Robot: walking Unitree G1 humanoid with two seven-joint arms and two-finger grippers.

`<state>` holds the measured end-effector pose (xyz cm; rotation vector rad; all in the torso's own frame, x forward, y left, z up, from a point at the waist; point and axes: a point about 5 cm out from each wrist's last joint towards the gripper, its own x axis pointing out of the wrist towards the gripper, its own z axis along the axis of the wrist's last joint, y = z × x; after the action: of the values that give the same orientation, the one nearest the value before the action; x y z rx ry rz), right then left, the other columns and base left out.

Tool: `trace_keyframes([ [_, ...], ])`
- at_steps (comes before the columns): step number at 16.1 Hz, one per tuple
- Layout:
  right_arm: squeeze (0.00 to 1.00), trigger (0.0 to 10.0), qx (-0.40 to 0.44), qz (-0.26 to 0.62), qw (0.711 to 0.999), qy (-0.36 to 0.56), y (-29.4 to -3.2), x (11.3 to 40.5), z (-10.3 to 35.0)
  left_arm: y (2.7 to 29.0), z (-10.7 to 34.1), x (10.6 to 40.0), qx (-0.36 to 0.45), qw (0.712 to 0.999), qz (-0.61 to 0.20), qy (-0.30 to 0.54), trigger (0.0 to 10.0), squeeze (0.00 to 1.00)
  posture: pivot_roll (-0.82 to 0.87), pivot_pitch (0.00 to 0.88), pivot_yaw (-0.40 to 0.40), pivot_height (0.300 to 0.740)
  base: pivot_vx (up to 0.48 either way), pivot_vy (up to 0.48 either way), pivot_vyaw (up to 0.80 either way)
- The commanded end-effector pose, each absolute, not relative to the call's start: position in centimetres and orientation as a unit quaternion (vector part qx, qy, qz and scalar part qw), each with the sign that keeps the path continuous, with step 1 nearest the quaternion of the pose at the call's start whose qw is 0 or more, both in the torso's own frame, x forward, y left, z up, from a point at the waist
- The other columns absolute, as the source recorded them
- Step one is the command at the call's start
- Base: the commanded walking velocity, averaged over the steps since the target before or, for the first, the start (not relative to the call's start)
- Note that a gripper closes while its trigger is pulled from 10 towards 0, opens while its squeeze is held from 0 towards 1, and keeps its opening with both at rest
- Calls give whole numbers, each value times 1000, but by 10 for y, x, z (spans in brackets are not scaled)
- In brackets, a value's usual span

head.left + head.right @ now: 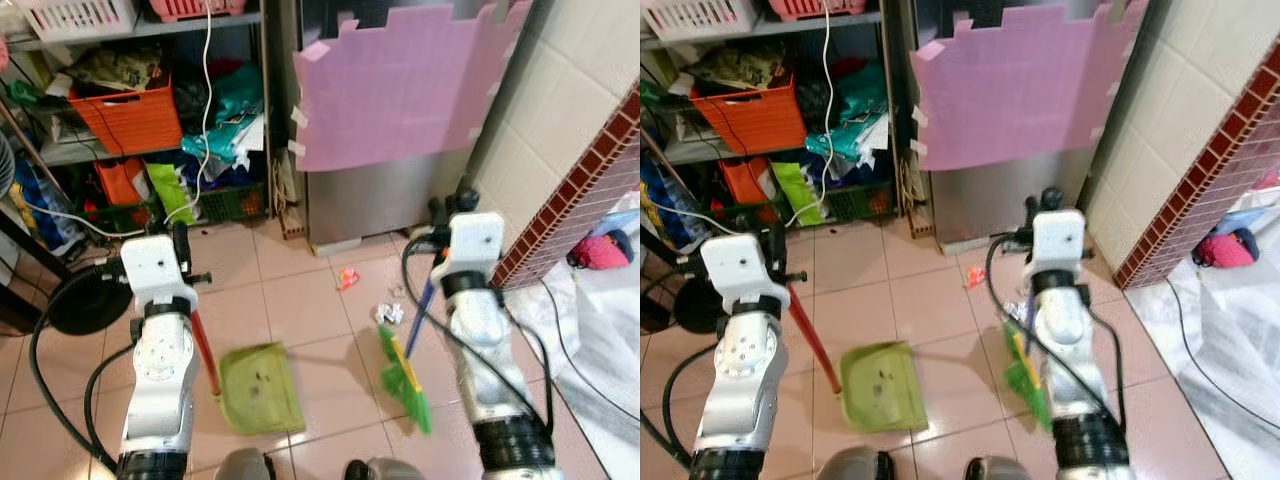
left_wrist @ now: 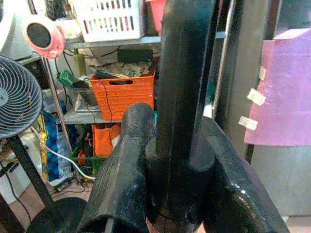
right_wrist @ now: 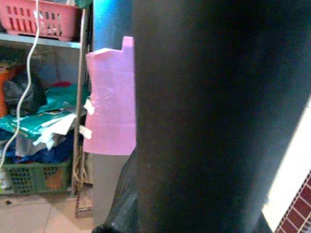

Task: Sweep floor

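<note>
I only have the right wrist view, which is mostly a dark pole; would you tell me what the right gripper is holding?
Observer: The right gripper has its jaws shut on a broom, high on its blue handle. The green bristles are down on the floor.
Operator: Thank you. Is there any litter near it?
Observer: Yes, a crumpled paper scrap lies just ahead of the bristles, and a red scrap lies farther on.
Operator: And where is the pan?
Observer: The green dustpan rests on the floor to the broom's left. Its red handle is in the left gripper.
</note>
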<state>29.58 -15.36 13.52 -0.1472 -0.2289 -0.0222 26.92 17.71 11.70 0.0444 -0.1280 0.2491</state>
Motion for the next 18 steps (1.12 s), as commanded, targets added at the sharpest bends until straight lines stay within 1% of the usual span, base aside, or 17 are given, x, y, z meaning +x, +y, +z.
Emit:
trace_keyframes([
  [1, 0, 10000, -78, -19, 984, -157, -155, 299, 158, 178, 133, 272, 25, 987, 124, -95, 10000, 0, 14, 84, 16, 740, 405, 0, 0],
  [8, 0, 10000, -105, -15, 976, -191, -161, 307, 179, 175, 134, 272, 20, 987, 127, -96, 10000, 0, -1, 86, 1, 740, 424, 0, 0],
  [12, 0, 10000, -131, -16, 966, -221, -161, 310, 194, 174, 134, 272, 17, 987, 131, -95, 10000, 0, -1, 91, -2, 740, 411, 0, 0],
  [18, 0, 10000, -119, 24, 964, -235, -151, 313, 202, 172, 136, 271, 20, 986, 134, -101, 10000, 0, -4, 94, -8, 740, 0, 0, 0],
])
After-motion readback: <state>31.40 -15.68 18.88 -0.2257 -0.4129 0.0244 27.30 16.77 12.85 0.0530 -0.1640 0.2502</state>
